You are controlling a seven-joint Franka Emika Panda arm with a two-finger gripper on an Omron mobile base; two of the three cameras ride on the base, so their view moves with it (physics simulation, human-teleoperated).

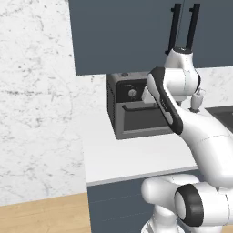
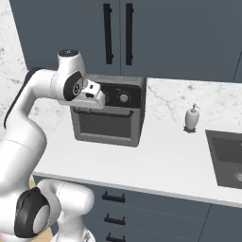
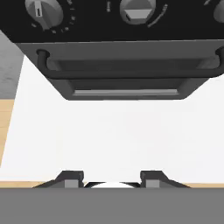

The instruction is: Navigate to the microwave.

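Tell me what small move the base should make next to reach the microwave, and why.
Probably drive or turn the base onward rather than stop here. The appliance ahead is the toaster oven with round knobs, on the white counter near a soap dispenser and sink. I cannot tell which way the microwave lies. The tool hangs open, holding nothing.

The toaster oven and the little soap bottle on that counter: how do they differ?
The toaster oven is a wide dark grey box; the soap bottle is small, pale and rounded, much smaller. The toaster oven has round knobs and a bar handle on its front; the soap bottle has a pump on top. The toaster oven sits under the dark cabinets; the soap bottle stands near the sink. Both rest upright on the white counter.
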